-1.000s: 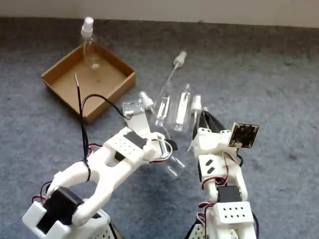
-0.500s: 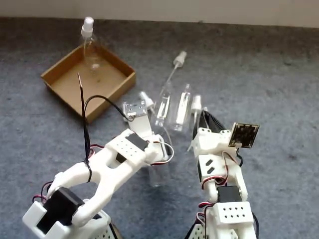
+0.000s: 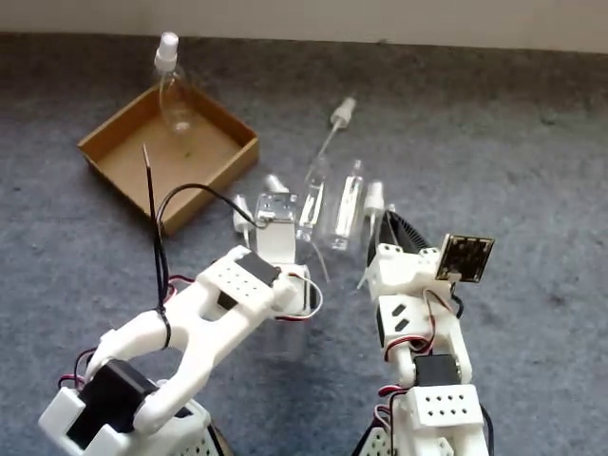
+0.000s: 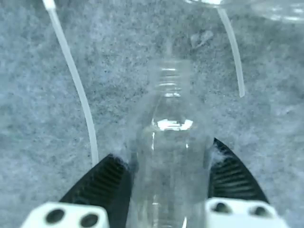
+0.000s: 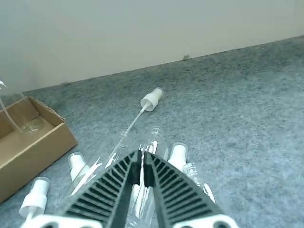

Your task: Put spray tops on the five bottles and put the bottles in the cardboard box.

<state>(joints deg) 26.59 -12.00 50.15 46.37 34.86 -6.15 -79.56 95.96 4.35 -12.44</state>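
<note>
Cardboard box: brown, shallow, open-topped, at the table's far left.
Capped bottle: clear, white spray top fitted, leaning on the box's far corner.
Held bottle: clear, uncapped, gripped between the left tool's fingers.
Lying bottles: two, clear, side by side.
Loose spray top: white, long tube, just beyond them.

No text, label or number seems legible on the bottles or the cardboard box.
</note>
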